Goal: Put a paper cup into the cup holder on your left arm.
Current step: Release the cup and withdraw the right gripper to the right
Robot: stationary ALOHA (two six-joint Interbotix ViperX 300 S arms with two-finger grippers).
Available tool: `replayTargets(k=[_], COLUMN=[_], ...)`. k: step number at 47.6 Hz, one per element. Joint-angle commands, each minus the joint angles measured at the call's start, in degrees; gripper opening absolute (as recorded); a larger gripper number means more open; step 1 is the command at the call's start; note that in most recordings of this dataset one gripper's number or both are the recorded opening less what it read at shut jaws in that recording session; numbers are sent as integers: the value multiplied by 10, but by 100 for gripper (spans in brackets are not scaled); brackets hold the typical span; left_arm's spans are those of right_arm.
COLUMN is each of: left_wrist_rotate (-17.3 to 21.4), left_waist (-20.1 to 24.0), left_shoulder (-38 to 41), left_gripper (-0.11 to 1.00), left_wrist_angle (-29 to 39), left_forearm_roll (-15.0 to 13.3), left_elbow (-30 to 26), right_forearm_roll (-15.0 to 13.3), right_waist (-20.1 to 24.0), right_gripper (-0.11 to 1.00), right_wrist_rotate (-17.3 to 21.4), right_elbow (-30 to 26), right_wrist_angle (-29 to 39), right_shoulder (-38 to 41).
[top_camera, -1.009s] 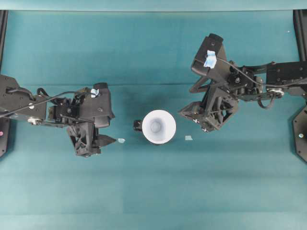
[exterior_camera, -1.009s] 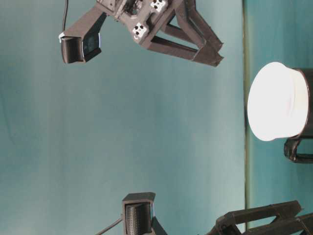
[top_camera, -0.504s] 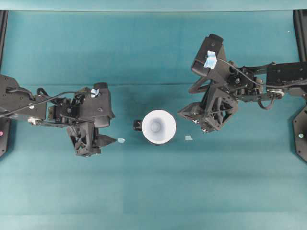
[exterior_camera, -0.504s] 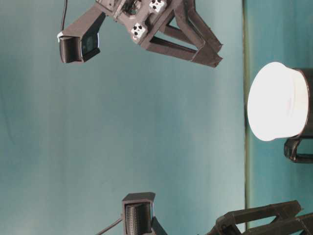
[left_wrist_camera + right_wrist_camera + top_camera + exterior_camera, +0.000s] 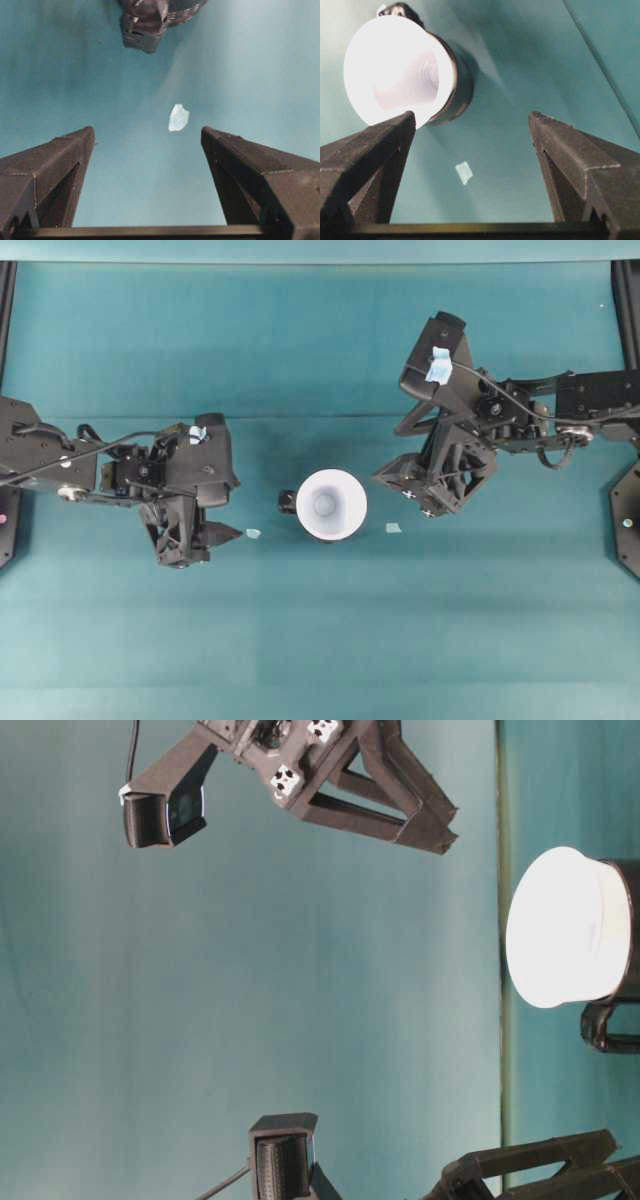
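One paper cup (image 5: 330,504) sits rim-up inside one glossy black cup holder (image 5: 456,86) at the centre of the teal worktop (image 5: 320,640); the holder's stubby side tab (image 5: 287,502) projects toward the left arm. The cup's flared white rim overhangs the holder, so from overhead only the tab shows. Two pale scraps lie on the worktop, one on each side of the cup: the left scrap (image 5: 253,534) between the left claw (image 5: 222,534) and the holder, the right scrap (image 5: 394,528) just beside the cup, between it and the right claw (image 5: 405,485). Both claws are spread wide and grip nothing; each stands apart from the cup. In the left wrist view the scrap lies between and beyond the parted fingers (image 5: 60,170). In the right wrist view, cup and holder lie beyond the left-hand finger (image 5: 370,160), with nothing between claw and cup but the right scrap.
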Motion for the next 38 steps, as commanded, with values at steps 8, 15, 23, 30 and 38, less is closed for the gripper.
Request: replayTargets(k=[8,15,23,30,38], left_wrist_rotate=[1,2,8,8,8], left_waist=[-4,-4,-4,-4,-4], left_shoulder=[-2,-2,-2,-1,0], left_gripper=[91,91,91,91,91], left_wrist_angle=[-4,-4,-6,-17,-25], left_forearm_roll=[2,2,1,2,1], left_elbow=[-4,-3,-3,-4,-5], right_forearm_roll=[0,0,-1,-1,-2], right_waist=[4,5,4,4,6], right_gripper=[92,92,92,92,92], right_wrist_rotate=[4,4,4,0,-1], right_elbow=[0,9,26,40,41], right_wrist_angle=[-3,-4,-4,-4,-11], right_shoulder=[-13,-19,-29,-32,-30])
